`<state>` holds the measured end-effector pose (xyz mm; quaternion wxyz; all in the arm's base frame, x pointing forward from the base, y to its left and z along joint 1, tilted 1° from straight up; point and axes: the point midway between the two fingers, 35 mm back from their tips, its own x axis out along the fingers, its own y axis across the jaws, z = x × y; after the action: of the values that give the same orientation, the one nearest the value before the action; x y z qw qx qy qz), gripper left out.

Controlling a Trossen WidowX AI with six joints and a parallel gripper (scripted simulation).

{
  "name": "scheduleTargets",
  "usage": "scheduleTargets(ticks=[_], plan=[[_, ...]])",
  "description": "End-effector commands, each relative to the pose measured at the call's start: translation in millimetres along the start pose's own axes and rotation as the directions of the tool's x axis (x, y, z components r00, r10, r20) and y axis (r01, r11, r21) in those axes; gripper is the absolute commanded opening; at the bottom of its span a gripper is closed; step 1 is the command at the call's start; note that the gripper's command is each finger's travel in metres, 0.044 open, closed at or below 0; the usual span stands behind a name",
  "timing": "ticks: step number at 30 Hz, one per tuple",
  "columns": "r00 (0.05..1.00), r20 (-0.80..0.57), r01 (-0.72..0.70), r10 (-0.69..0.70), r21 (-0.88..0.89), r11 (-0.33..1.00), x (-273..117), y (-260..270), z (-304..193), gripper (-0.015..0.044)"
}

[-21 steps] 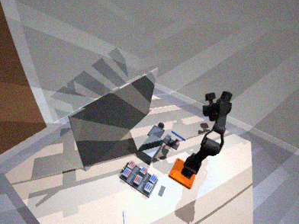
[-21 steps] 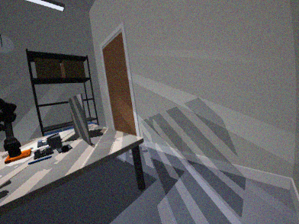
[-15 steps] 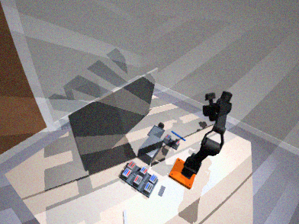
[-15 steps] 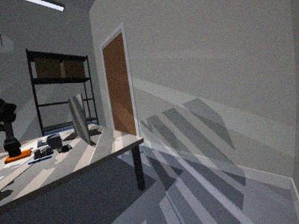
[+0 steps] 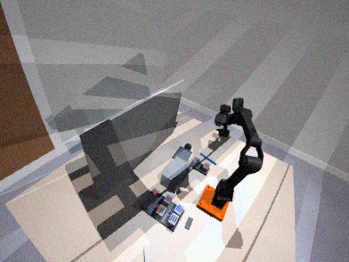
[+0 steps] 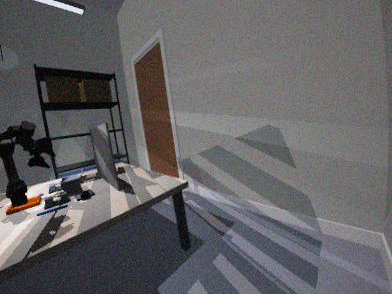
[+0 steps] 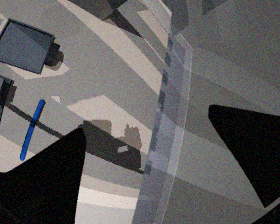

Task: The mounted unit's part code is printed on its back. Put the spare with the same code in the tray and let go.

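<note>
Spares, top view: small red- and blue-labelled grey blocks [image 5: 164,208] sit in a cluster on the pale table [image 5: 53,223], just left of my orange base plate [image 5: 213,202].
Pincer, top view: my black gripper [image 5: 223,126] hangs wide, holding nothing.
Exterior view: tall grey panel [image 6: 104,156] upright on table.
Wrist view: thin blue pen [image 7: 31,130] beside a dark grey box [image 7: 25,46].

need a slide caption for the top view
Arm on its orange base holds open, empty jaws high over the table's far edge, away from the spares rack and grey mounted unit.
</note>
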<state>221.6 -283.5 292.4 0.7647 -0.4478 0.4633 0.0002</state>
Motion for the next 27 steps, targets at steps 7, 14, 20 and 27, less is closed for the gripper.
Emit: scheduleTargets(ticks=[7,14,20,27], plan=[[0.950,0.105,-0.312,0.294,0.292,0.904,36,39,133,0.0440],[0.885,0.083,-0.447,0.458,0.424,0.788,34,82,204,0.0440],[0.826,0.016,-0.488,0.564,0.523,0.699,21,127,256,0.0440],[0.770,-0.097,-0.451,0.630,0.617,0.645,-4,182,303,0.0440]])
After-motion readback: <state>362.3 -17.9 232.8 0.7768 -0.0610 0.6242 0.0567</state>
